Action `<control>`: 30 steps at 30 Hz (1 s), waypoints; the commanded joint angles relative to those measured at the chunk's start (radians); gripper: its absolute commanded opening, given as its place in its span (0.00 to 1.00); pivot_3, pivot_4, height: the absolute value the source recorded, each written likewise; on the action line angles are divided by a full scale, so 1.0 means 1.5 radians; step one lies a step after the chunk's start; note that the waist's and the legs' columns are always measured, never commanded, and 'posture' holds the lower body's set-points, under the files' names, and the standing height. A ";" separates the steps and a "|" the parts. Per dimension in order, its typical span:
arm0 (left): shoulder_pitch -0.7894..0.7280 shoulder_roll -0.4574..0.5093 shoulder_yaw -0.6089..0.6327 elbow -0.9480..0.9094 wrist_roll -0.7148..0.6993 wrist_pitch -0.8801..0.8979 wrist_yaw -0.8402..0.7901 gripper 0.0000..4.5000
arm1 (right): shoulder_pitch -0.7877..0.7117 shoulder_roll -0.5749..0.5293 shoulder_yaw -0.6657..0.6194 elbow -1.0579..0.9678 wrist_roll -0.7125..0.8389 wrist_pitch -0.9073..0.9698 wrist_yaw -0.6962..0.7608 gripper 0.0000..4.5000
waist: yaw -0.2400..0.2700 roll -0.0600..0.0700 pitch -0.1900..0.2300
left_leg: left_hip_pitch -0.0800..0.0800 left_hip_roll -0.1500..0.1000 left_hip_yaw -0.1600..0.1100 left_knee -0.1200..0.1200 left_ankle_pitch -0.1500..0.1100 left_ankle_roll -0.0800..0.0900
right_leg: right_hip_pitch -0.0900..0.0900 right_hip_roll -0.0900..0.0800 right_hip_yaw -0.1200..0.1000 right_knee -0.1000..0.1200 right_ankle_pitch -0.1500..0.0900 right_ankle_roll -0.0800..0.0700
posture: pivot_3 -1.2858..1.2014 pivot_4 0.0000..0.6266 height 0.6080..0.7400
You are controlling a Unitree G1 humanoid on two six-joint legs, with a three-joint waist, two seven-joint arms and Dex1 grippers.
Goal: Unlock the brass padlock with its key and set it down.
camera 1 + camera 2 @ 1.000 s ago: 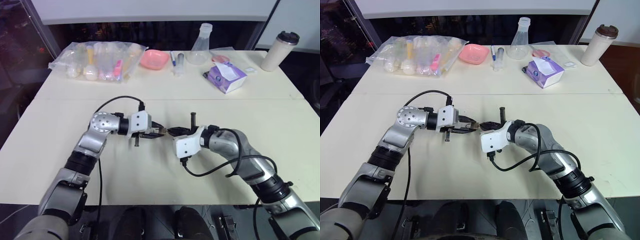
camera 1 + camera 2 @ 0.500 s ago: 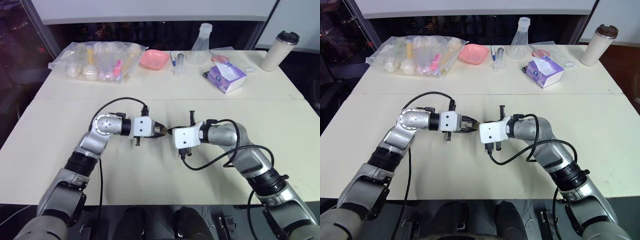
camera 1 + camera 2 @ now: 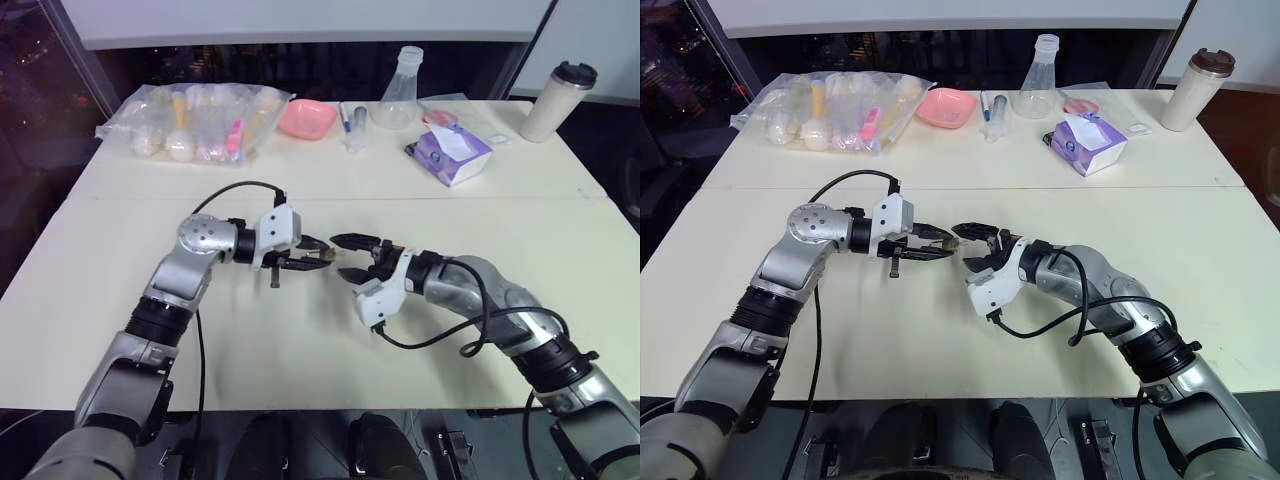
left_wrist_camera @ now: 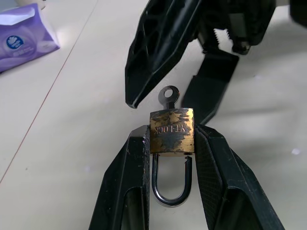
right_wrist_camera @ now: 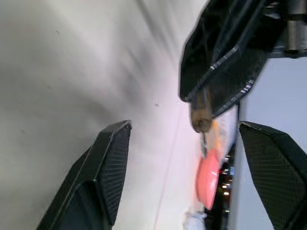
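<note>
1. The left gripper (image 4: 170, 143) is clamped on the small brass padlock (image 4: 171, 131) with its silvery shackle, holding the yellowish body between two black fingers above the cream table (image 3: 300, 350). In the left wrist view one shackle leg looks lifted clear of the body, so the lock seems already open, though I cannot be certain.
2. The small dark metal key (image 4: 168, 97) sits in the keyhole, its round bow sticking out toward the right gripper (image 3: 349, 257), whose jaws stand spread wide and hold nothing.
3. Risk: the padlock is tiny and pinched only by its flat sides; a tilt or a nudge from the other gripper's fingers could twist it out and drop it onto the table.
4. Risk: the key is unsupported; if the left wrist tips downward it may slide out and fall, likely bouncing away.
5. Risk: the two grippers sit just beside each other, so a careless move could knock them together.
6. The surface is two pale cream tabletops joined by a seam, bare beneath the arms.
7. Along the far edge lie a clear plastic bag of bottles (image 3: 200, 120), a pink shallow dish (image 3: 308, 118), a clear glass flask (image 3: 400, 95), a purple tissue pack (image 3: 452, 155) and a beige tumbler with a dark lid (image 3: 560, 100); dark glass panels stand behind.
</note>
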 commanded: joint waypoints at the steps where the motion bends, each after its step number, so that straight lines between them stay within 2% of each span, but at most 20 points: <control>1: -0.015 0.006 0.013 -0.008 -0.016 0.003 -0.010 0.17 | -0.022 0.007 -0.017 0.000 -0.010 -0.020 -0.028 0.74 | 0.000 0.000 0.000 | 0.000 0.000 0.000 0.000 0.000 0.000 | 0.000 0.000 0.000 0.000 0.000 0.000 | 0.52 0.24 0.81; 9: -0.014 0.009 0.011 -0.007 -0.010 0.001 -0.009 0.17 | -0.025 0.019 -0.011 0.005 -0.013 -0.030 -0.035 0.74 | 0.001 0.000 0.000 | 0.000 0.000 0.000 0.000 0.000 0.000 | 0.000 0.000 0.000 0.000 0.000 0.000 | 0.52 0.24 0.81; 12: -0.013 0.010 0.012 -0.008 -0.010 0.001 -0.007 0.17 | -0.025 0.022 -0.011 0.003 -0.013 -0.034 -0.033 0.55 | 0.000 0.000 0.000 | 0.000 0.000 0.000 0.000 0.000 0.000 | 0.000 0.000 0.000 0.000 0.000 0.000 | 0.52 0.24 0.81; 17: -0.012 0.011 0.013 -0.008 -0.010 0.003 -0.004 0.17 | -0.023 0.028 -0.009 0.000 -0.014 -0.037 -0.029 0.01 | 0.000 0.000 0.000 | 0.000 0.000 0.000 0.000 0.000 0.000 | 0.000 0.000 0.000 0.000 0.000 0.000 | 0.52 0.24 0.81; 25: -0.013 0.008 0.018 -0.013 -0.014 0.015 0.002 0.17 | -0.025 0.033 -0.006 0.004 -0.017 -0.040 -0.027 0.01 | 0.000 0.000 0.000 | 0.000 0.000 0.000 0.000 0.000 0.000 | 0.000 0.000 0.000 0.000 0.000 0.000 | 0.52 0.24 0.81; 29: -0.010 0.010 0.024 -0.028 -0.021 0.066 0.017 0.17 | -0.024 0.034 -0.009 0.003 -0.014 -0.035 -0.024 0.01 | 0.000 0.000 0.000 | 0.000 0.000 0.000 0.000 0.000 0.000 | 0.000 0.000 0.000 0.000 0.000 0.000 | 0.52 0.24 0.81; 30: -0.010 0.011 0.027 -0.030 -0.022 0.071 0.019 0.28 | -0.024 0.034 -0.010 0.003 -0.014 -0.034 -0.024 0.00 | 0.000 0.000 0.000 | 0.000 0.000 0.000 0.000 0.000 0.000 | 0.000 0.000 0.000 0.000 0.000 0.000 | 0.52 0.24 0.81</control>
